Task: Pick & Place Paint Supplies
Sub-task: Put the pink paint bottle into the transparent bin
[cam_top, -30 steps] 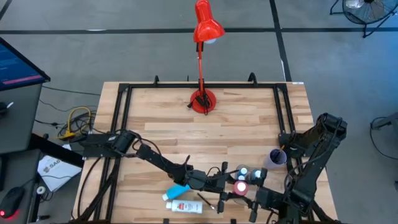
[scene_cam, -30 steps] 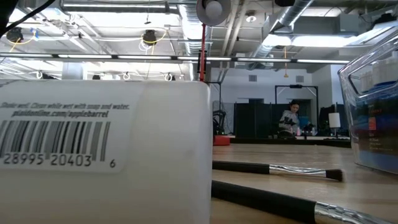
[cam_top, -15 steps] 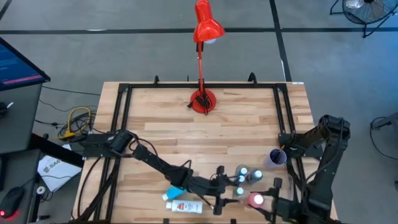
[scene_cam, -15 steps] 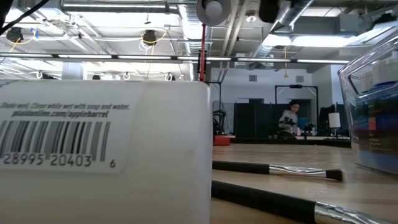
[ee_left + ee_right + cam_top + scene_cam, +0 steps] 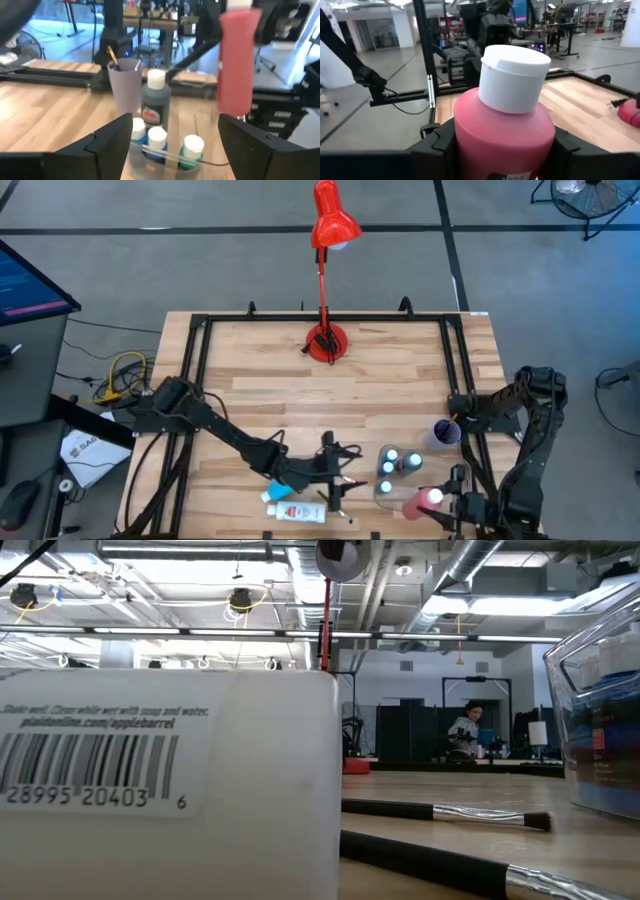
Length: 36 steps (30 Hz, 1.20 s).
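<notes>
Pink-red bottle between right fingers (upright)

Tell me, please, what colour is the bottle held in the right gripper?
The bottle is pink-red with a white cap, clearest in the right wrist view.

Red lamp at far edge of wood desk, lilac cup nr right rail, clear tray beside it w/ bottles inside.
</notes>
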Available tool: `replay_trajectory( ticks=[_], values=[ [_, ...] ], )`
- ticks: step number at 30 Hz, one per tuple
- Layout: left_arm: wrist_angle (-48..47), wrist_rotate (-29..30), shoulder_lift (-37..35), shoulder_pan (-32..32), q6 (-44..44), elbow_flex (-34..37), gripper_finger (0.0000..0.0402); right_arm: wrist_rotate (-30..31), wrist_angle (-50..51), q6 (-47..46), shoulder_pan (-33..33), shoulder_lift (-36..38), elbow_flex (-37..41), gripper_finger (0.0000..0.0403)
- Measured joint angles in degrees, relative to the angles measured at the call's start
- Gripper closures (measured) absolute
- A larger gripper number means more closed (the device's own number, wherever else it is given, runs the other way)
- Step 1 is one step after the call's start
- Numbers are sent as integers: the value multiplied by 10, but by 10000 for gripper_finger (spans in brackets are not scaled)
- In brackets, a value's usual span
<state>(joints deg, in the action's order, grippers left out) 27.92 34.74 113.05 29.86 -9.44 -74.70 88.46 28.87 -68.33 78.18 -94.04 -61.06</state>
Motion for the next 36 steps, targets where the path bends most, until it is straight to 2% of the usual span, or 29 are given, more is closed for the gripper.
replay_trajectory(
  ticks=[3,9,26,36],
  values=[
    [46,3,-13,4,1,28,128,17,-3,-12,7,0,18,231],
    [91,2,-14,3,-7,57,128,0,-20,6,7,0,36,237],
    [95,2,-14,7,-10,61,128,-46,-53,-29,-30,0,123,235],
    [95,2,-13,6,-9,61,128,-76,-64,-8,-41,0,134,234]
  ],
)
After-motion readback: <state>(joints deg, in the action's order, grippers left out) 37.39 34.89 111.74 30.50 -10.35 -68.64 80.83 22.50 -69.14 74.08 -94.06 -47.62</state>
